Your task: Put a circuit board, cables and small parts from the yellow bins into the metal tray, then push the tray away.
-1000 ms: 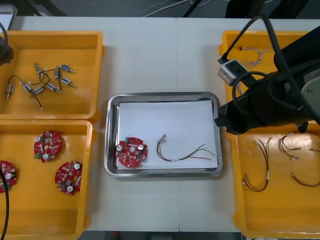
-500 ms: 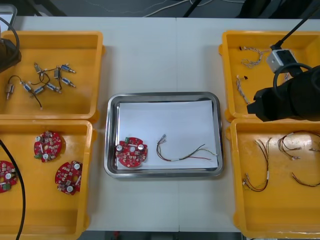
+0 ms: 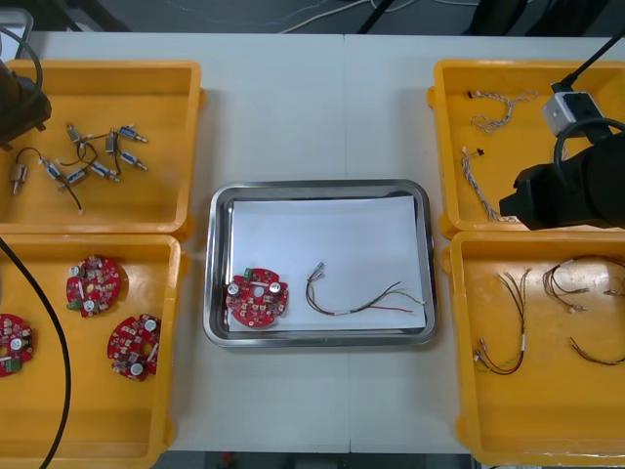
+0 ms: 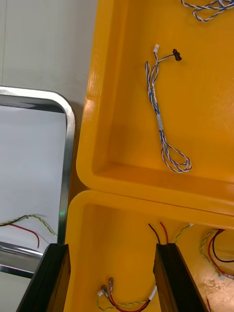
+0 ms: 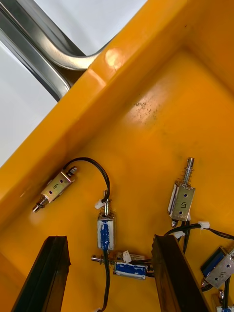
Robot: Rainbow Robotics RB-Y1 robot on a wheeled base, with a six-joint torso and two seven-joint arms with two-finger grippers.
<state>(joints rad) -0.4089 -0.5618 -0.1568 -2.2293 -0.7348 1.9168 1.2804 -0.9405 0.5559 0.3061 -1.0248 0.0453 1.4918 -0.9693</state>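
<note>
Yellow near-left bin point(image 3: 107, 420): three boards point(image 3: 94, 283). Near-right bin point(image 3: 547, 410): red-yellow cables point(image 3: 508, 327). Tray point(image 3: 317, 185) between bins, white inside: board point(image 3: 257, 299) in near-left corner, cable point(image 3: 361, 303) beside it, apart. Right gripper point(image 4: 109, 253): fingers wide, nothing held, over seam of two right bins, probably nearer near one. Far-right bin point(image 3: 441, 147): blue-white cables point(image 4: 160, 122). Left gripper point(image 5: 109, 243): fingers wide, empty, above small parts point(image 5: 106, 229) in far-left bin point(image 3: 156, 205).
</note>
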